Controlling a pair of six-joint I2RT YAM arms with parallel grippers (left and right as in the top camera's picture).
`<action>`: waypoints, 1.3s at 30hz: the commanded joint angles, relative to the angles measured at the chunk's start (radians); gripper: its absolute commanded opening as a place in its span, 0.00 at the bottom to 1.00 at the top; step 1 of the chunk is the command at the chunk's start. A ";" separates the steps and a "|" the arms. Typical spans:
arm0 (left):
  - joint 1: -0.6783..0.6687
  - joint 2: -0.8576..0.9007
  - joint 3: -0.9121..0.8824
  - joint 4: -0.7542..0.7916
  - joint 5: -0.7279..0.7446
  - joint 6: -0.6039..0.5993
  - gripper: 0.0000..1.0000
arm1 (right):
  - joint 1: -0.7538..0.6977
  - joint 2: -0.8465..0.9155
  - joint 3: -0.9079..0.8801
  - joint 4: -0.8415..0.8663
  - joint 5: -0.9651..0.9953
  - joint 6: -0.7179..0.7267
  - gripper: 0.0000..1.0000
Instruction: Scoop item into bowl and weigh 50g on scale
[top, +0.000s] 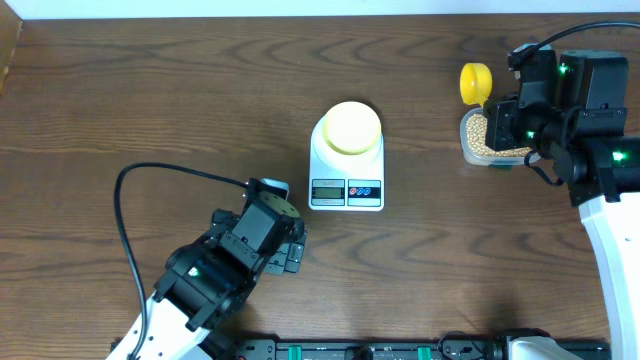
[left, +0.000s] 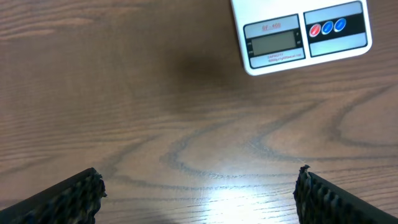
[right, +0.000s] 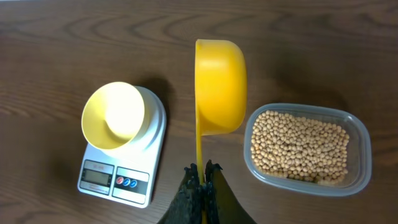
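The white scale (top: 346, 158) stands mid-table with the empty pale yellow bowl (top: 351, 127) on top; both show in the right wrist view, the scale (right: 118, 177) and the bowl (right: 115, 116). The tan beans (right: 300, 145) fill a clear tub (right: 359, 163) at the right, also seen overhead (top: 484, 134). My right gripper (right: 202, 169) is shut on the handle of a bright yellow scoop (right: 219, 84), held on edge between scale and tub; overhead the scoop (top: 474, 82) sits above the tub's left end. My left gripper (left: 199, 186) is open and empty over bare wood below the scale's (left: 301, 34) front.
The left arm (top: 240, 250) and its black cable (top: 130, 215) lie at the front left. The right arm (top: 580, 110) covers the right edge. A rail runs along the table's front edge (top: 400, 350).
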 joint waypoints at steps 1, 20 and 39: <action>0.003 0.014 -0.002 0.001 -0.025 -0.024 0.99 | 0.002 0.006 0.004 0.004 -0.013 -0.075 0.01; 0.003 0.016 -0.002 0.113 -0.024 -0.041 1.00 | 0.000 0.022 0.004 0.040 -0.003 -0.136 0.02; 0.003 0.016 -0.002 0.195 0.138 -0.042 1.00 | 0.002 0.022 0.004 0.111 -0.136 0.151 0.01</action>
